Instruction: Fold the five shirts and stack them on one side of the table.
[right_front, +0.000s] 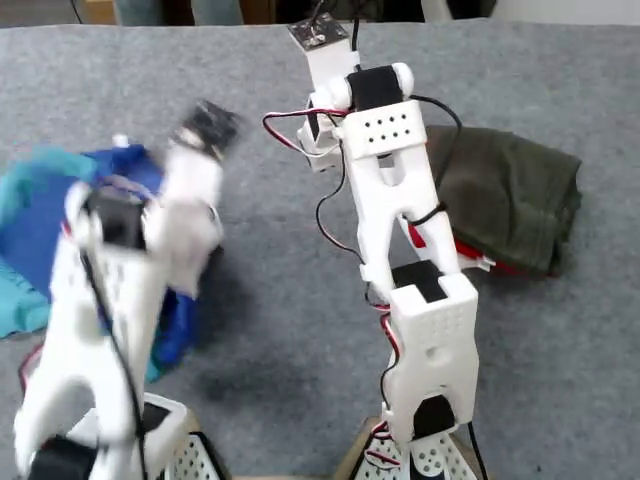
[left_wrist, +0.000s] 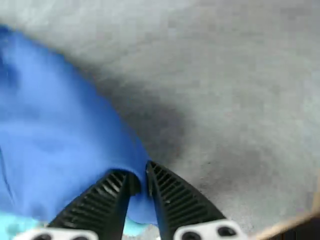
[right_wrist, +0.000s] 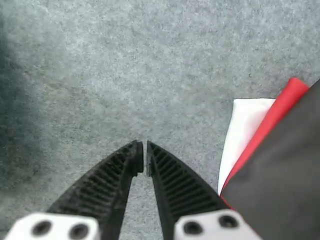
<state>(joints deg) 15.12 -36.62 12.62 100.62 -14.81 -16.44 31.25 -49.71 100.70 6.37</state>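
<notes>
Left end effector (left_wrist: 140, 172) clenched on blue shirt (left_wrist: 55, 125), left of high view; I judge fold step in hand. Right end effector (right_wrist: 145, 152) clenched, empty, beside folded stack (right_front: 510, 195), right. Next: I'd carry gripped cloth across, release.

The left arm (right_front: 85, 310) rises from the near edge of the counter (right_front: 560, 380) by its left corner, bent at the elbow, its pincer (left_wrist: 139, 175) pinched on a fold of the blue shirt (left_wrist: 50, 125). The right arm (right_front: 400, 200) stretches from the middle of the near edge toward the far edge. Its pincer (right_wrist: 145, 152) is closed and empty, tips almost touching.
</notes>
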